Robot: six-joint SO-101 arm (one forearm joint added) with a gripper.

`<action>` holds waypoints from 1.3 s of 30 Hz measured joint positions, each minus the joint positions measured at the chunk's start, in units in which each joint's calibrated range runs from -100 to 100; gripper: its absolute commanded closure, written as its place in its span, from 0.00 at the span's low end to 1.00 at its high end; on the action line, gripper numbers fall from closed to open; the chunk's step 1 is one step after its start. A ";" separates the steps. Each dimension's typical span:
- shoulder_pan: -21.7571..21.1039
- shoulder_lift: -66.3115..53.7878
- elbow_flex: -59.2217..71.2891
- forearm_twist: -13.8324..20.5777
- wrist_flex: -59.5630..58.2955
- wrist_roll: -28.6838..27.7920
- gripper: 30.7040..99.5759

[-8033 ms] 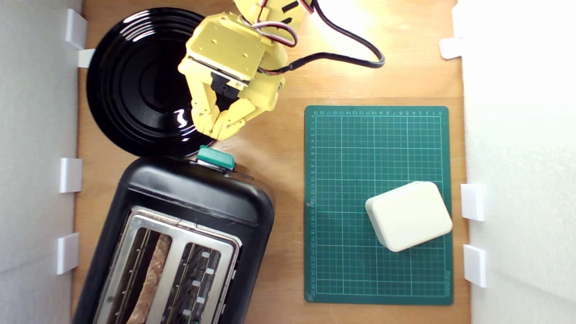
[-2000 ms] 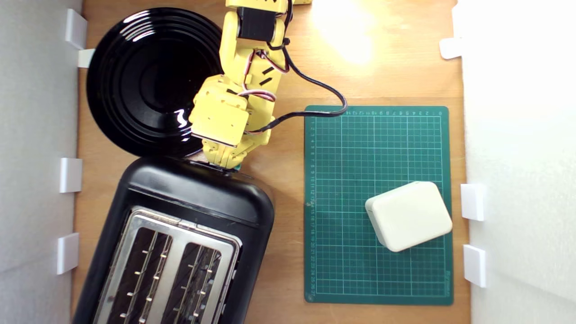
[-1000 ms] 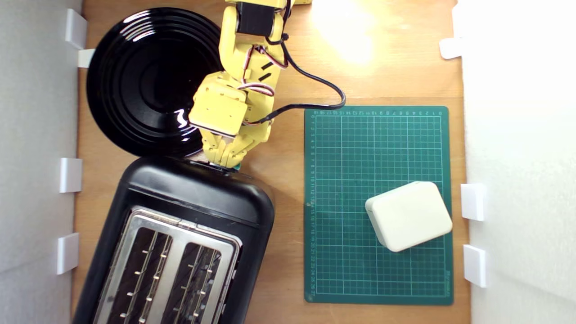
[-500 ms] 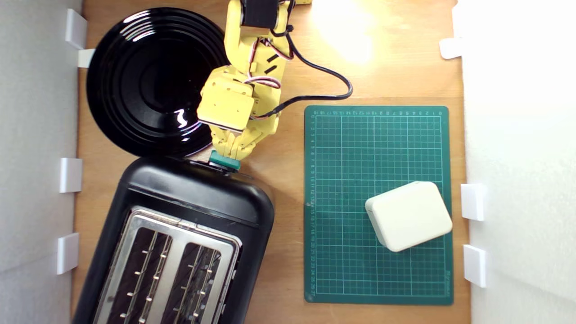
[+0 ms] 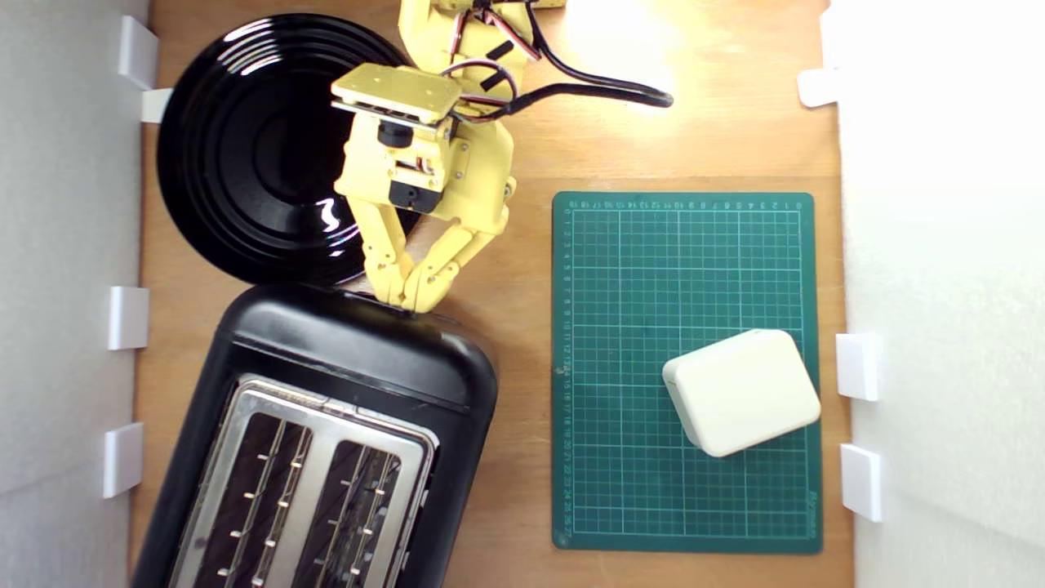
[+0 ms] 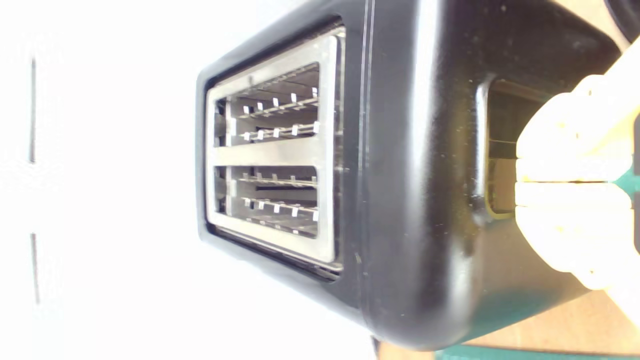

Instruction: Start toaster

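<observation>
The glossy black toaster (image 5: 351, 359) lies at the lower part of the exterior view's left, its silver slot plate (image 5: 326, 412) facing up; both slots show only wire guides. My yellow gripper (image 5: 408, 298) is shut, and its tips meet over the toaster's end nearest the arm. The fingers hide the lever knob there. In the wrist view the toaster (image 6: 415, 175) takes up the middle and right. The closed gripper (image 6: 520, 182) sits at the recessed lever slot. A sliver of the teal lever knob (image 6: 627, 182) shows behind the fingers.
A round black plate (image 5: 245, 147) sits just behind the toaster, under the arm's wrist. A green cutting mat (image 5: 686, 269) in the exterior view's right carries a small cream rounded box (image 5: 741, 392). White walls with brackets (image 5: 128, 317) border both sides.
The wrist has risen and tipped back toward the arm's base, so the fingers show longer. Their tips now cover the teal knob seen half a second ago. The bread seen 8 s ago no longer shows.
</observation>
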 measured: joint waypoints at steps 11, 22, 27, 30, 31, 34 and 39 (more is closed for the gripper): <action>-2.62 -12.09 11.31 0.00 0.00 1.19 0.99; -2.35 -27.84 19.28 -7.70 11.49 0.97 0.99; -4.97 -33.43 23.82 -7.13 13.19 -3.39 0.99; -5.42 -36.43 27.06 -6.84 13.19 -5.76 0.99; -5.15 -37.68 28.27 -6.84 13.19 -6.41 0.99; -5.33 -41.52 31.70 -6.84 13.19 -7.92 0.99; -6.06 -47.60 38.92 -6.84 13.19 -8.24 0.99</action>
